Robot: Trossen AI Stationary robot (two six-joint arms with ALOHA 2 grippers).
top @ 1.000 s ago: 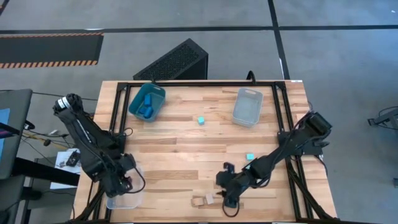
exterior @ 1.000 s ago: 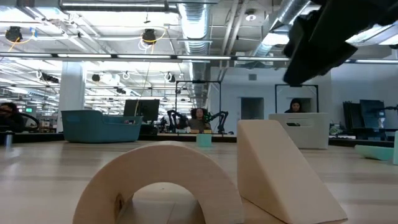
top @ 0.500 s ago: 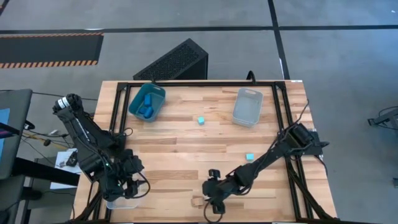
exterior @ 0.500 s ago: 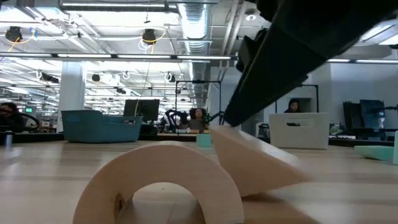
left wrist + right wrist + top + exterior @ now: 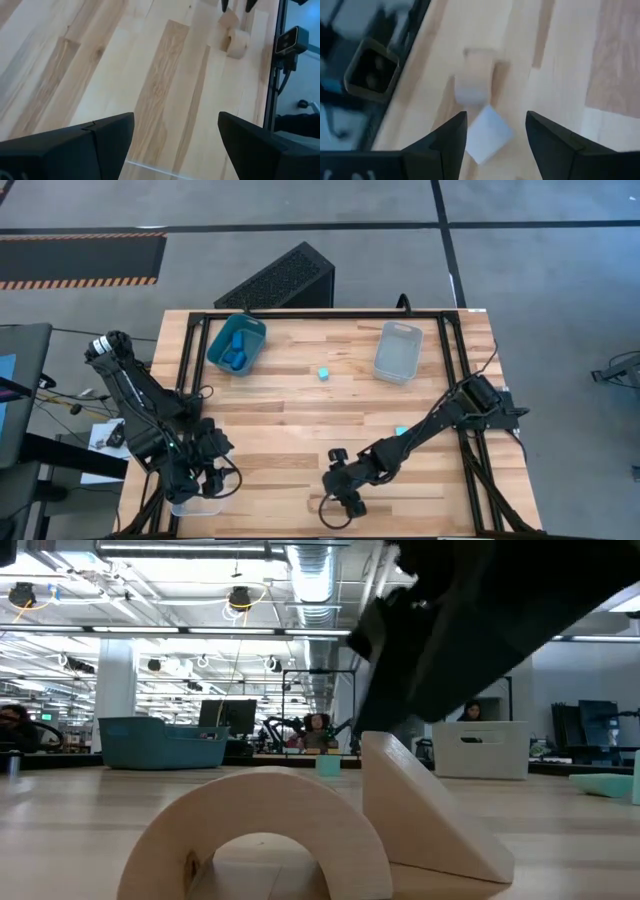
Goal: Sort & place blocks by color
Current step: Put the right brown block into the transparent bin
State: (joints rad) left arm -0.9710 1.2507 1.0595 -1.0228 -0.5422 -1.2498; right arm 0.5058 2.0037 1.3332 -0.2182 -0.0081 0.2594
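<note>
Two tan wooden blocks sit near the table's near edge: an arch (image 5: 260,830) resting on its two feet and a wedge (image 5: 430,810) resting on its flat base against the arch. My right gripper (image 5: 495,145) is open over the wedge (image 5: 487,127), one finger on either side; the arch (image 5: 472,75) lies beyond. In the high view that gripper (image 5: 338,498) hides the wedge and part of the arch. One cyan block (image 5: 324,373) lies mid-table and another (image 5: 400,432) by the right arm. Blue blocks lie in the teal bin (image 5: 236,343). My left gripper (image 5: 175,140) is open over the near-left corner. My right gripper comes at the wedge from above, slanting in from the table's right, with its open fingers (image 5: 445,145) on either side of it. In the low view its dark body reaches the wedge's top edge (image 5: 385,740). Whether a finger touches the wedge, I cannot tell.
A clear bin (image 5: 398,351) stands at the far right. Another clear bin (image 5: 190,505) sits at the near-left corner under my left gripper (image 5: 205,475). A black frame (image 5: 190,330) rims the table. A black box (image 5: 285,278) lies beyond the far edge.
My right gripper has moved toward the table's left along the near edge and come down over the tan blocks. The wedge tipped over toward the arch, then settled back on its base, now closer to the arch than before.
</note>
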